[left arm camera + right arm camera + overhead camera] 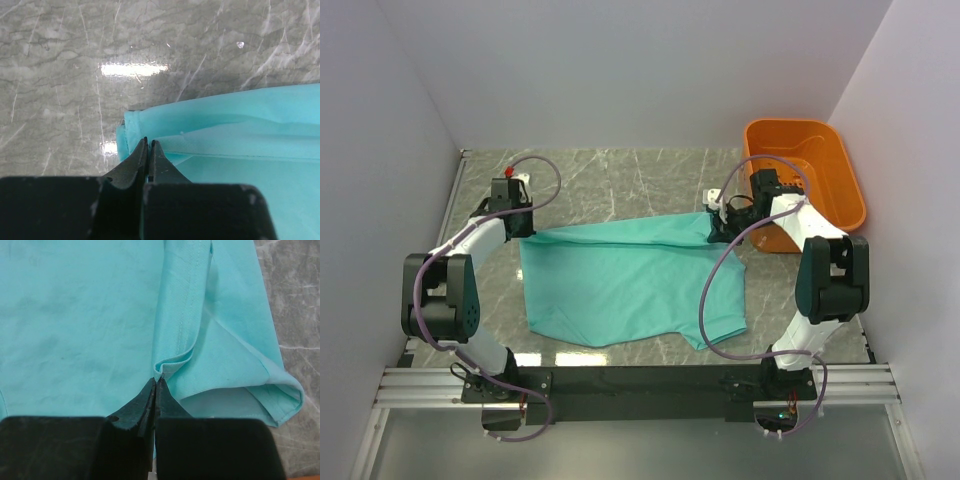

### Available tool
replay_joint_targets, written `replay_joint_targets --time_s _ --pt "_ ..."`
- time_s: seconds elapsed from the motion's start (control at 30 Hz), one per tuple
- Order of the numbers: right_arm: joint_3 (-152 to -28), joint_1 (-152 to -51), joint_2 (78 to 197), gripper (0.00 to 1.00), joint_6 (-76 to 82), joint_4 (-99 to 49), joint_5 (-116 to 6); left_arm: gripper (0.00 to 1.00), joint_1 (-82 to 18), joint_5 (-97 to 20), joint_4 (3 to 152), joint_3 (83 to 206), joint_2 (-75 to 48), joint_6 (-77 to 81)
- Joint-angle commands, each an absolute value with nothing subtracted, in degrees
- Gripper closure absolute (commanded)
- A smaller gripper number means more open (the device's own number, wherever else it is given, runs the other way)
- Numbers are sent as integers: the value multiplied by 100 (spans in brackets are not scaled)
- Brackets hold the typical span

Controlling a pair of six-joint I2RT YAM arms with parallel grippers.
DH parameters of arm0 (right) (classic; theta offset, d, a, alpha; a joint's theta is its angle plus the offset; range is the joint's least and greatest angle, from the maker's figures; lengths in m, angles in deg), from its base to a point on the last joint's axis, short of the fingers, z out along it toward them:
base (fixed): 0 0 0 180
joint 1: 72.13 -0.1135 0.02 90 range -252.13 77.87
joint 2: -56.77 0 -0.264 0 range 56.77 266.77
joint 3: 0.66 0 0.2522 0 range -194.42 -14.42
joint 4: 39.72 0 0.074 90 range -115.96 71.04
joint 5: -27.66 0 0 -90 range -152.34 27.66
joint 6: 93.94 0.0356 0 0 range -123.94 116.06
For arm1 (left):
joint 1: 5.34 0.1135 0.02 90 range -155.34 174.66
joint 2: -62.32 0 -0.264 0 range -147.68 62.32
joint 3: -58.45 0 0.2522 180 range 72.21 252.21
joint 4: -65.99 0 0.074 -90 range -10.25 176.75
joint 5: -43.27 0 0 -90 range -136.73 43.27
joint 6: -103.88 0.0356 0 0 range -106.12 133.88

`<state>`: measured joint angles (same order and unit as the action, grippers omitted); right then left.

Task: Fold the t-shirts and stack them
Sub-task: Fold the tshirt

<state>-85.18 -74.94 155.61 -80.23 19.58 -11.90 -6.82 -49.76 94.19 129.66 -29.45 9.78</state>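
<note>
Lying spread across the grey, marble-veined worktop in the overhead view, the teal t-shirt is a soft, matte sheet. A ridge of folded cloth runs along its far edge between the two arms. The left claw sits at the shirt's far left corner and the right claw at its far right corner; from up here neither grip can be read. An orange plastic basket, smooth with rounded corners, stands at the far right, just beyond the right arm.

The left wrist view supplies what the overhead one lacks. The black, tapered fingers are pressed together, clamped on a doubled hem at the cloth's corner, with glossy stone and lamp glare beyond.

The right wrist view does the same for the other side. Its black fingers are closed tight on a small pinched fold beside a stitched seam. Faint wrinkles cross the fabric, a sleeve opening curls at the right, and a strip of worktop shows past it.
</note>
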Motion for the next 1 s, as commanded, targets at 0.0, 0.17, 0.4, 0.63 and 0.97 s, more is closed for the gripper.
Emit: replay_joint_targets --time_s 0.0,0.17,0.4,0.63,0.97 --pt "-8508 -7565 15503 100 -7979 1869 -1162 99 -728 -5174 9355 12951 -2786 1072" --pt "-8500 -7591 15503 100 -7961 1869 -1197 99 -763 -5271 9390 12943 -2759 1080" --pt "-8500 -7582 15494 100 -7830 1816 -1250 89 -921 -5578 9680 13074 -2646 993" --pt "-8491 -7591 15503 100 -7680 1675 -1250 35 -956 -5746 9821 12864 -1461 685" --pt "-8517 -7591 15503 100 -7557 1640 -1347 41 -921 -5263 9979 12890 -1757 -79"
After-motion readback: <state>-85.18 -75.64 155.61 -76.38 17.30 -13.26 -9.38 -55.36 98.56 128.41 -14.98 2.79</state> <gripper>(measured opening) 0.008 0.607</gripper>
